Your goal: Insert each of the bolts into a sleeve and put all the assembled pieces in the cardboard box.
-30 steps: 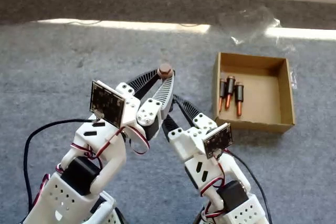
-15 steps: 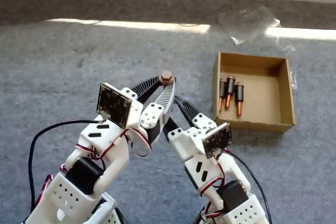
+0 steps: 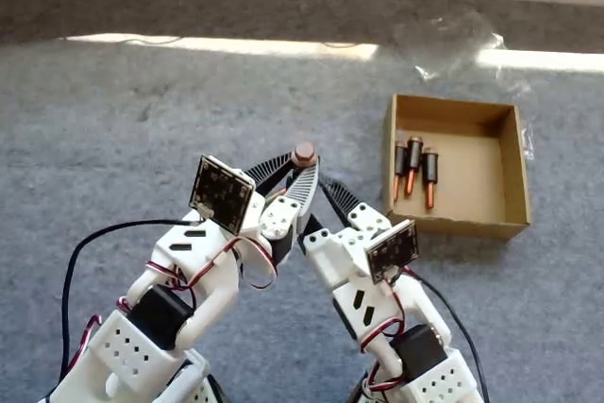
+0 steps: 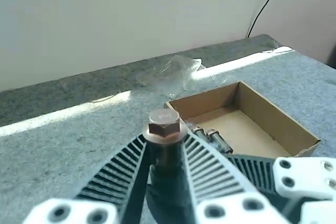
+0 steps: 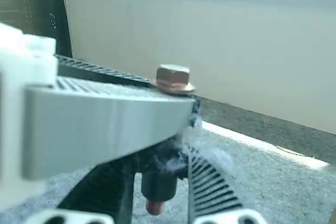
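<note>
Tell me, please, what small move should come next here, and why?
Probably open the left gripper. It clamps the bolt just under the head, while the right gripper holds the sleeve, with the bolt's tip poking out below it. Letting go would likely free the right arm to carry the piece to the cardboard box.

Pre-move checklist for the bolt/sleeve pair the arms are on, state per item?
1. Grip of left gripper on bolt: ok, shut just under the head.
2. Bolt passed through sleeve: ok, bolt tip shows below the sleeve.
3. Hold of right gripper on the sleeve: cannot tell.
4. Bolt head seated against the sleeve: cannot tell, the left gripper covers the joint.
5. Room in cardboard box: ok, three assembled pieces lie along the side nearest the arms, and the rest of its floor is bare.
</note>
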You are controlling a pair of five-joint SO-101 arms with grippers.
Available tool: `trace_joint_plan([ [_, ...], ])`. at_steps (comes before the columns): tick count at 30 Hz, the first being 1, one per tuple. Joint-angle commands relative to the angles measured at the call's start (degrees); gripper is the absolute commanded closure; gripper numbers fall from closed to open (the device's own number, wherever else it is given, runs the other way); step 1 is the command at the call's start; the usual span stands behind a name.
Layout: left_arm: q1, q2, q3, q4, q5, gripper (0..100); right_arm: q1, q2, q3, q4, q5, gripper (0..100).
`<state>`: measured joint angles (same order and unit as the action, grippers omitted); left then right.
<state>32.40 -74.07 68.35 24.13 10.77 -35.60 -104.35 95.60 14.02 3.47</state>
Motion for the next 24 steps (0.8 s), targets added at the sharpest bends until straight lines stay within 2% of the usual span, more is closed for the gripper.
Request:
trace_joint_plan([
  [1,1.6,-0.8,-0.2,-1.0,0.2,99,-0.4,-0.3,8.4,0.0,-0.3,99.3],
  [9,1.6,-0.8,-0.2,-1.0,0.2,98,-0.4,-0.3,8.4,0.0,-0.3,99.3],
  [16,1.6,-0.8,-0.1,-0.7,0.2,79,-0.4,-0.3,8.4,0.1,-0.3,99.3],
  [24,1.6,-0.8,-0.1,-0.9,0.2,75,-0.4,-0.3,8.4,0.1,-0.3,99.3],
])
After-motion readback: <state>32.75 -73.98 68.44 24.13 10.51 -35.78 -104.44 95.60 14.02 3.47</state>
